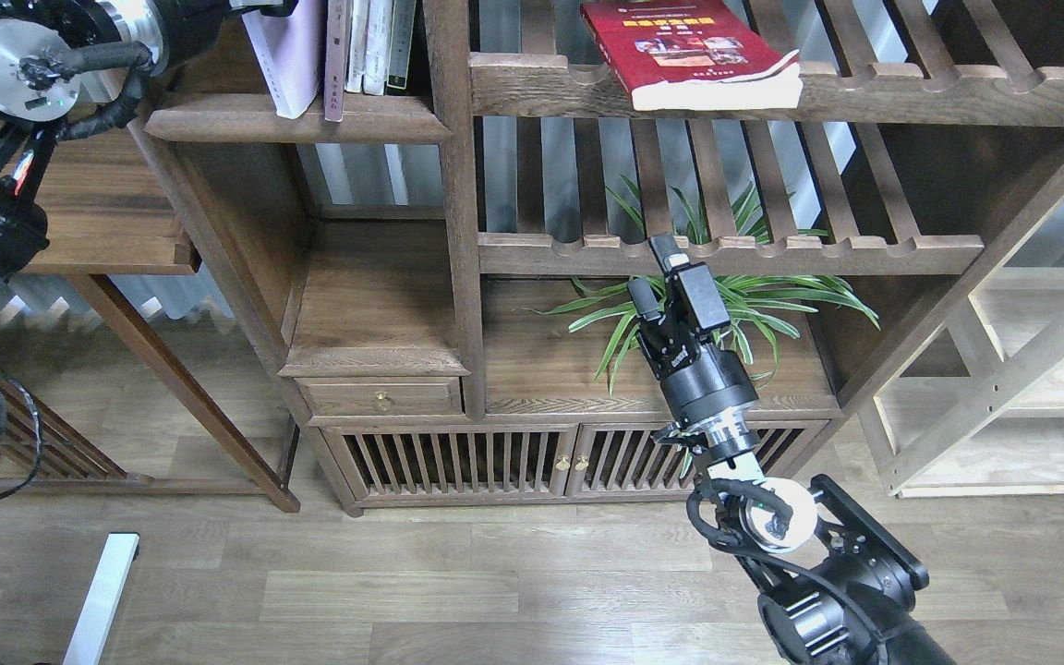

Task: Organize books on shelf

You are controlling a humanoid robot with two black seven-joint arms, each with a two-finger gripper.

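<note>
The white book (287, 55) leans on the dark-brown shelf (296, 125) at the top left, its top edge out of view. A maroon-brown book (336, 60) stands just right of it, spine towards me. My left gripper (259, 7) is at the top edge by the white book and mostly cut off. The red book (689, 51) lies flat on the upper slatted rack, overhanging its front rail. My right gripper (654, 270) is open and empty, pointing up in front of the lower slatted rack, well below the red book.
Thin white and dark-spined books (380, 46) stand right of the maroon one against the upright post (453, 185). A green plant (754, 296) sits behind my right gripper. A small drawer (382, 397) and slatted doors (495, 462) are below. A pale wood unit (1031, 369) stands at right.
</note>
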